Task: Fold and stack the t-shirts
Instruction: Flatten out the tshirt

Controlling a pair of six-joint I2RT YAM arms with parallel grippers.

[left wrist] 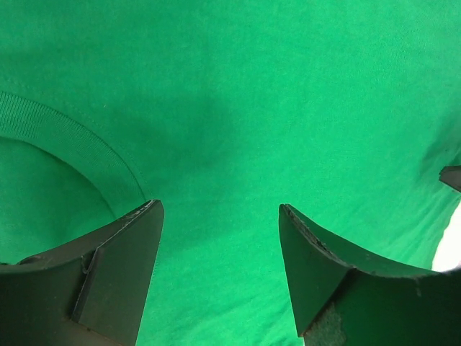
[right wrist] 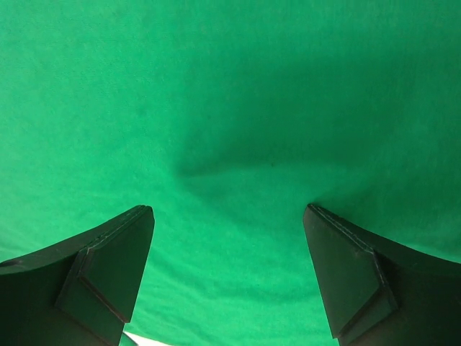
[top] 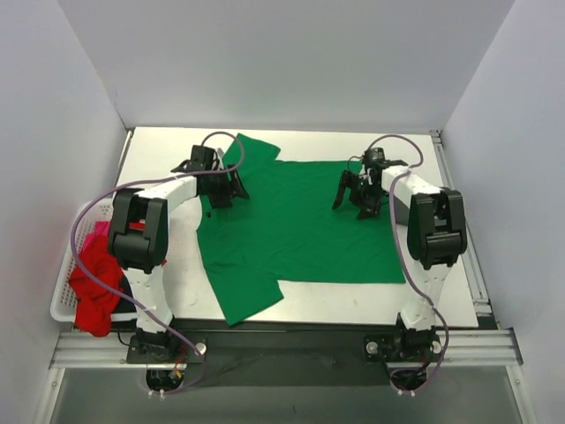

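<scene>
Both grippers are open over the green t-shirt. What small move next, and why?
Probably lower both and pinch the cloth: the green t-shirt lies flat, unfolded; the left gripper hangs open beside the collar, the right gripper open over plain fabric, neither gripping anything.

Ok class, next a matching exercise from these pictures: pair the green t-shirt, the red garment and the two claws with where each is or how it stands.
Column one:
1. green t-shirt
2. red garment
3. left claw
4. right claw

Column two:
A. open, above the collar rib
B. heaped in the white basket
C. spread out on the table
D. open, above plain green cloth, away from the collar

Pairs: 1-C, 2-B, 3-A, 4-D
</scene>
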